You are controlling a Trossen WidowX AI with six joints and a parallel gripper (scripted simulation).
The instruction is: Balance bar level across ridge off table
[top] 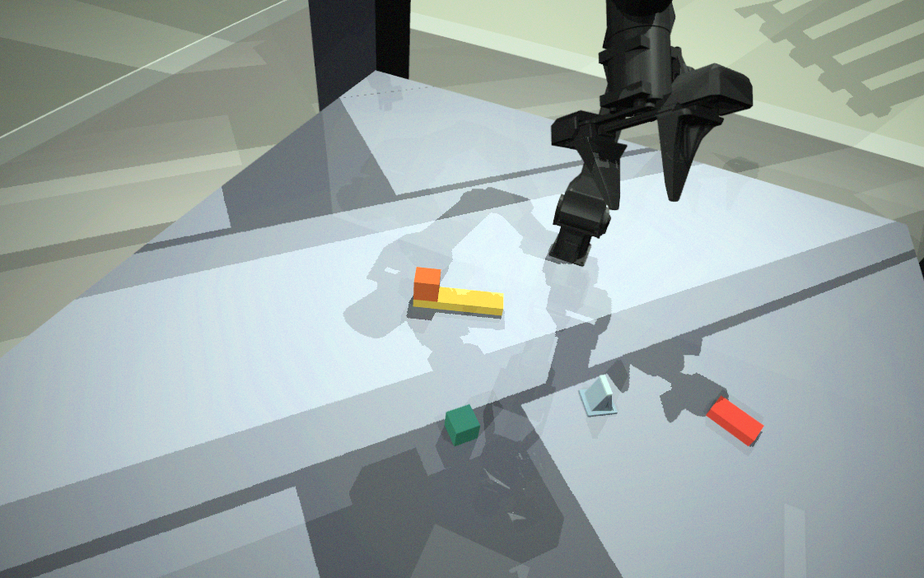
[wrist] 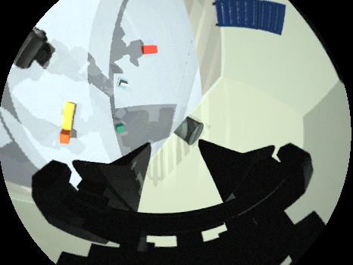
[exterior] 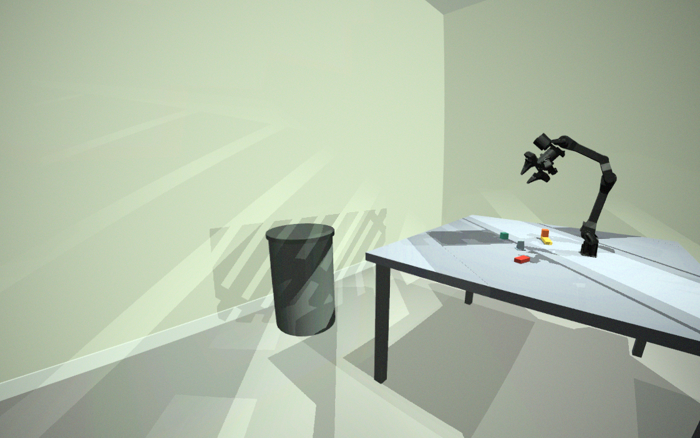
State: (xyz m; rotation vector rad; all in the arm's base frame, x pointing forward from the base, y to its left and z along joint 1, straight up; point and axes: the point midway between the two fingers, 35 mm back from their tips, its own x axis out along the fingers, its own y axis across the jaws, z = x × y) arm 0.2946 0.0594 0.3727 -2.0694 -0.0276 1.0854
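Grey table [top: 204,354]: the biggest thing, with pale and dark bands of light and shadow across its top.
Bin [exterior: 300,279]: dark and round, on the floor beside the table, well apart from everything else.
Arm [exterior: 598,196]: black, its base stands on the table and it bends over high above the blocks.
Gripper [top: 643,177]: up in the air, well above the table, fingers spread apart with nothing between them.
Bar [top: 466,301]: yellow, lying flat on the table, nothing gripping it.
Orange block [top: 427,284]: sits on one end of the bar.
Red block [top: 734,421]: long and flat, lying near the ridge, well apart from the bar.
Green cube [top: 462,423]: on the table in a shadow, near the ridge.
Ridge [top: 599,395]: small, pale wedge between the green cube and the red block; from the far view it is too tiny to see its shape well.
Bar and ridge: apart, not touching.
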